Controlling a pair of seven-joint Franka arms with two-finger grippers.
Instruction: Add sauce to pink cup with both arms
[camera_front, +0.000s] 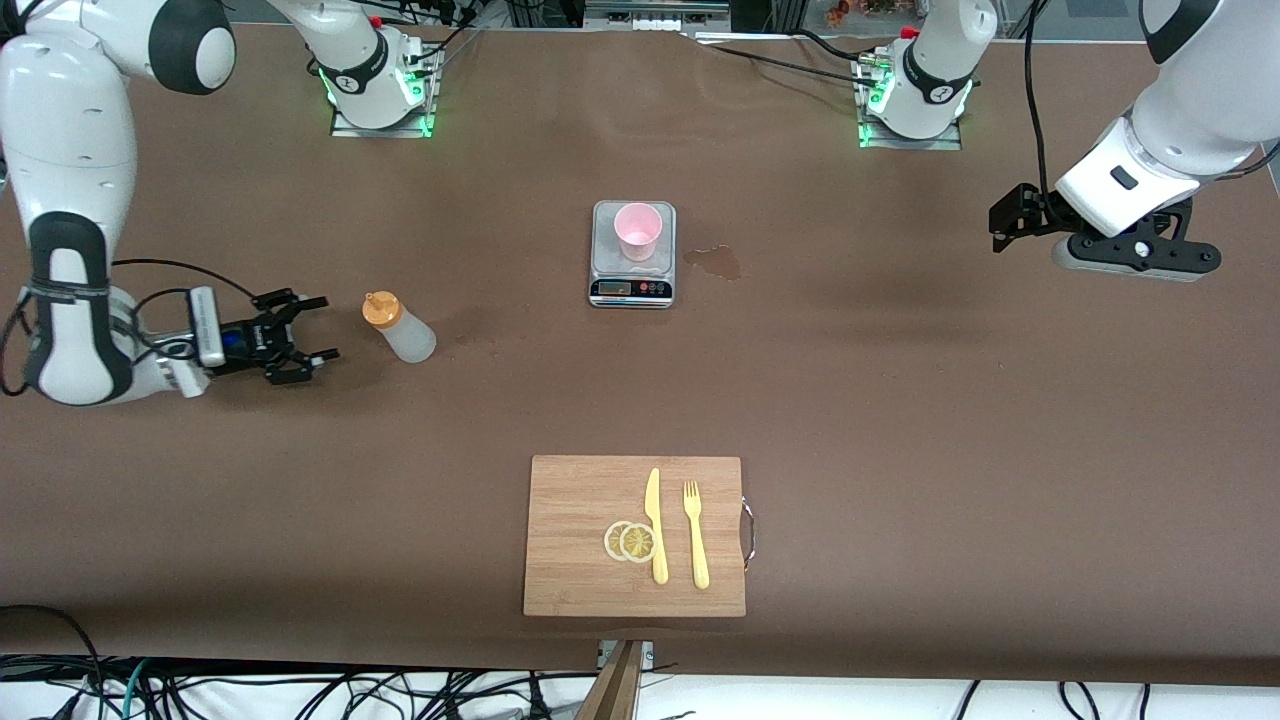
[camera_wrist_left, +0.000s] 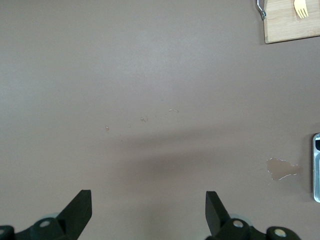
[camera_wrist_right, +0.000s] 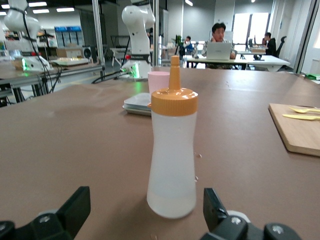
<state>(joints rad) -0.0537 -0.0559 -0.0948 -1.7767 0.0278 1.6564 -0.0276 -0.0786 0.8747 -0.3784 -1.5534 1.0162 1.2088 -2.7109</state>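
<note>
Two pincers are mine, and both stand released, grasping nothing. My right pincer (camera_front: 312, 340) sits low over the brown table (camera_front: 900, 420) near the right arm's end, its black fingers (camera_wrist_right: 75, 207) spread wide, pointing at the small translucent whitish squeeze bottle with the orange nozzle cap (camera_front: 398, 325), which stands upright on the table just beside the fingertips and apart from them. My left pincer (camera_front: 1010, 222) hangs in the air over the table near the left arm's end, waiting, its fingers (camera_wrist_left: 80, 207) parted over bare brown surface. The small pale pink plastic tumbler (camera_front: 638, 231) stands upright on a silver kitchen scale (camera_front: 632, 288) in the middle of the table, toward the arms' bases, and a small wet stain (camera_front: 715, 261) lies just beside the scale on the side of the left arm's end. Nearer to the front camera lies a rectangular wooden cutting board (camera_front: 580, 500) carrying a yellow plastic knife (camera_front: 655, 525), a yellow plastic fork (camera_front: 695, 535) and two overlapping lemon slices (camera_front: 630, 541).
</note>
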